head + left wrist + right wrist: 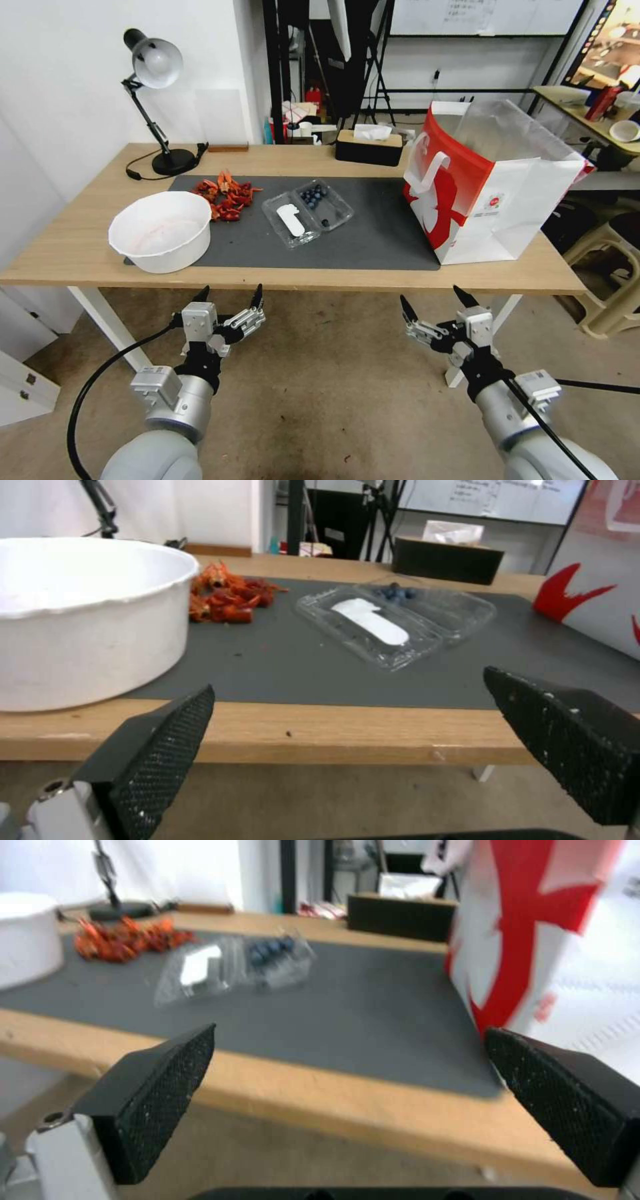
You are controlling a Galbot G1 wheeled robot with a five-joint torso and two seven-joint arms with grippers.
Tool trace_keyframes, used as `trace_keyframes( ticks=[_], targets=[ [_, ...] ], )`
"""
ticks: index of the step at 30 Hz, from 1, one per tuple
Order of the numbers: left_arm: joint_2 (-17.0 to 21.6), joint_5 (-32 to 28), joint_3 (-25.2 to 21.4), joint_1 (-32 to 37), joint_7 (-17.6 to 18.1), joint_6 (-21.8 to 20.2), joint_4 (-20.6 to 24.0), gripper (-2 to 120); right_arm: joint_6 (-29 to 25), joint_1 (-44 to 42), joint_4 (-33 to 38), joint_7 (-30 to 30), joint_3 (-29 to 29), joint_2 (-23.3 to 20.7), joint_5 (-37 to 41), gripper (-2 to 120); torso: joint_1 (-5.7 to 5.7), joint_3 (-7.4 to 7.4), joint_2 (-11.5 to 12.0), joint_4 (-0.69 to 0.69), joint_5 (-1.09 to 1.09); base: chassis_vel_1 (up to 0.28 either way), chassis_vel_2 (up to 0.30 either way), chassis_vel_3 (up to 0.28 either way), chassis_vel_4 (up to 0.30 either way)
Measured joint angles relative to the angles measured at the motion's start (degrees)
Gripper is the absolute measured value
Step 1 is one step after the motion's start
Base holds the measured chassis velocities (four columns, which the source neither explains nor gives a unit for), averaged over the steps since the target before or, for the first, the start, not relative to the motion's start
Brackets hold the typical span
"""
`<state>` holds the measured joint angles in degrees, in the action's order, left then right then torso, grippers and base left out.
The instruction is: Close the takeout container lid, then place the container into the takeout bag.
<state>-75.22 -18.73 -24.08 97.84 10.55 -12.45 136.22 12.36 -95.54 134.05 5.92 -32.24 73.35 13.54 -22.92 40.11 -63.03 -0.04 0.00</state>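
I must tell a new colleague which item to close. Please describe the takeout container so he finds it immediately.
On the dark mat, between the white bowl and the red-white bag, lies the takeout container. It is clear, open flat: blueberries in one half, white label on the lid.

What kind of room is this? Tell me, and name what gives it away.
Probably an office or lab set up as a test bench, not a kitchen: a wooden desk with a desk lamp, a whiteboard and equipment stands behind, and a takeout bag staged beside a grey mat.
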Motion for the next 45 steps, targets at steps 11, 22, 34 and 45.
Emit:
trace_keyframes(
  ticks=[11,22,34,45],
  targets=[
    [-0.96,0.68,-1.12,1.44,-0.50,0.69,0.03,100,0.14,20.18,-13.86,-0.93,7.48,-10.21,11.22,100,0.00,0.00,0.01,0.03,0.01,0.000,0.000,0.000,0.000],
    [-2.22,0.85,-2.18,2.00,-0.43,1.93,-0.99,100,5.81,47.37,-28.69,-8.46,25.97,-13.05,21.26,100,-0.01,0.00,0.01,0.04,0.01,0.000,0.000,0.000,0.000],
    [-2.37,0.66,-2.82,1.81,-0.44,2.95,-2.24,100,16.00,65.05,-40.99,-15.62,37.09,-10.80,23.01,100,0.00,0.00,0.01,0.04,0.01,0.000,0.000,0.000,0.000],
    [-2.43,0.33,-2.81,1.37,-0.44,3.69,-3.64,100,27.25,76.72,-51.31,-18.07,44.29,-7.39,23.12,100,0.00,0.00,0.00,0.04,0.00,0.000,0.000,0.000,0.000]
  ],
)
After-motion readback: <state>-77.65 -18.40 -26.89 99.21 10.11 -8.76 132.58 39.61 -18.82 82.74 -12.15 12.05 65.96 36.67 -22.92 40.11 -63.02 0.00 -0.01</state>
